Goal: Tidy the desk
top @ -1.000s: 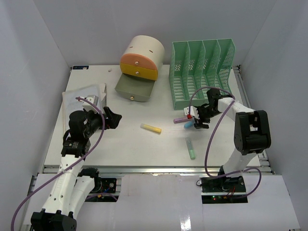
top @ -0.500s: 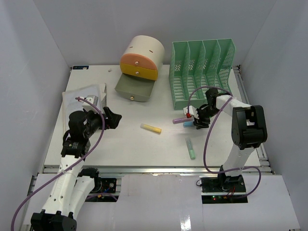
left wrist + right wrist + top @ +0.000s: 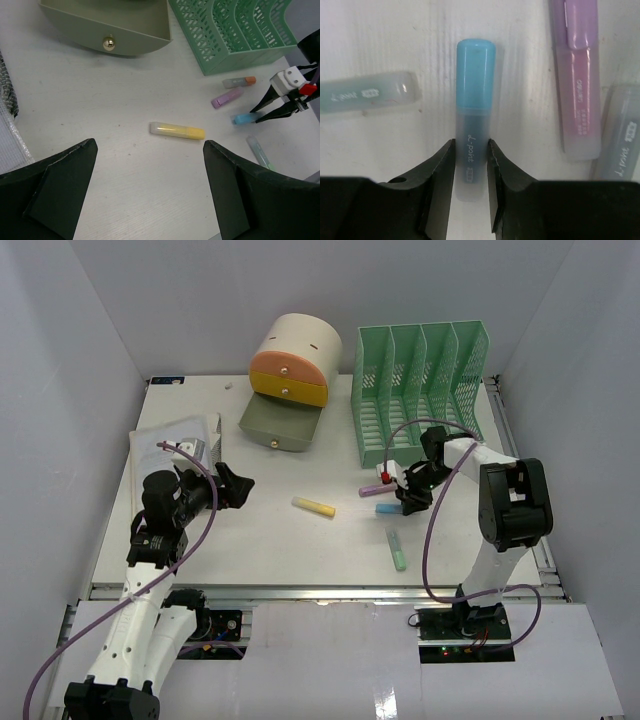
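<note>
- Where the metal rail (image 3: 320,590) runs along its near edge, the desk (image 3: 270,545) is seen as a wide, flat white top. Faint scuffs are visible on it, and it is spread across the whole floor of the enclosure under both arms.
- The left gripper (image 3: 150,145) is held above the desk's left half, its black fingers (image 3: 60,182) spread wide with nothing between them.
- A green marker (image 3: 397,549) is laid nearest the rail on the right half, and a yellow marker (image 3: 314,507) lies alone near the middle.
- The right gripper (image 3: 470,145) is lowered onto a blue marker (image 3: 475,90), which lies flat on the desk. Its clear barrel is pinched between the two fingers (image 3: 437,172).
- "d-point" is printed along that barrel, and the same word can be read on a grey marker (image 3: 622,135) at the edge of the right wrist view.
- A purple marker (image 3: 580,75) is laid just beside the blue one, not touching it; its small print runs along the barrel.
- Farther back, a round-topped drawer unit (image 3: 292,355) is set with its lowest drawer (image 3: 278,427) pulled out, a brass knob on its front.
- A green mesh file rack (image 3: 420,380) is stood to its right, and a mesh pouch (image 3: 175,440) lies at the desk's left edge.
- Plain pale walls (image 3: 100,320) are closed around three sides.
</note>
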